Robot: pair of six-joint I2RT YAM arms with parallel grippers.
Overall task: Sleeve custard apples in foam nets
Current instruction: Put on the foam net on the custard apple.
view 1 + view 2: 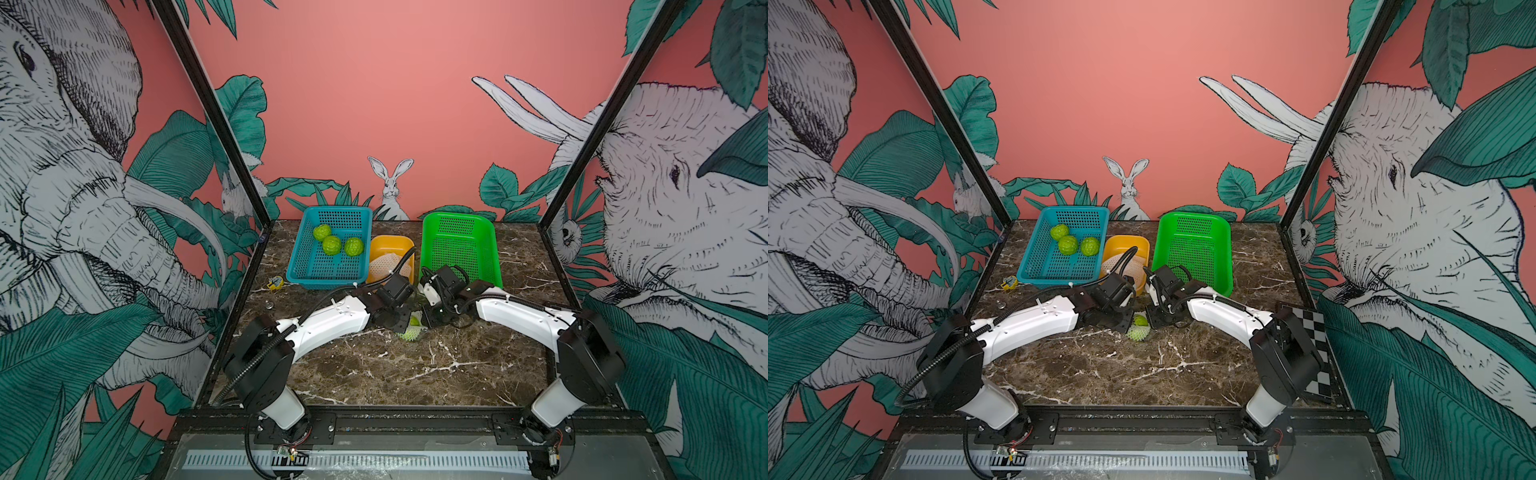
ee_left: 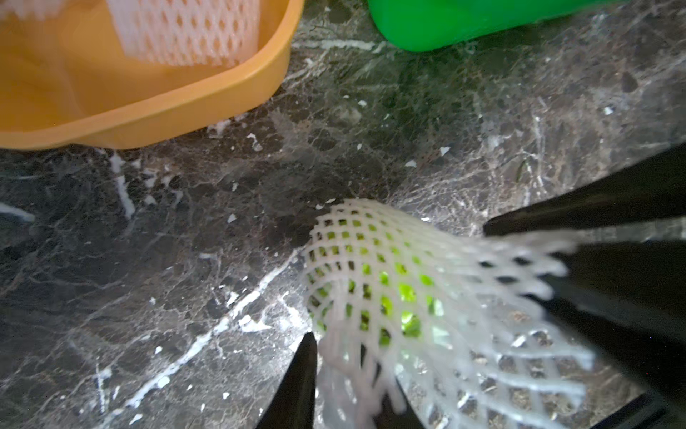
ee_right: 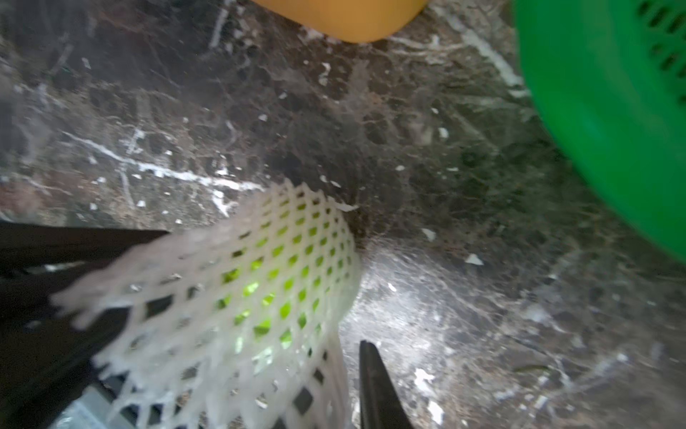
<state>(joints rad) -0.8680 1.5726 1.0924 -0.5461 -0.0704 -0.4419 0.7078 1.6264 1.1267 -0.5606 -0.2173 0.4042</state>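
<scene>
One custard apple (image 1: 414, 321) lies on the marble table between my two grippers, partly inside a white foam net (image 2: 375, 275); its green skin shows through the mesh (image 3: 267, 297). My left gripper (image 2: 345, 356) is shut on the net's loose edge. On the opposite side my right gripper (image 3: 337, 364) is shut on the net's rim, with one fingertip (image 3: 371, 371) showing and the other hidden behind the mesh. Three bare custard apples (image 1: 331, 244) sit in the blue basket (image 1: 328, 282). More foam nets (image 1: 384, 266) fill the yellow tub (image 1: 390, 243).
A green basket (image 1: 494, 257) stands at the back right with nothing in it, close behind my right wrist. A small yellow object (image 1: 274, 284) and a small metal piece (image 1: 270, 305) lie at the table's left edge. A checkerboard (image 1: 1308, 332) lies at the right edge.
</scene>
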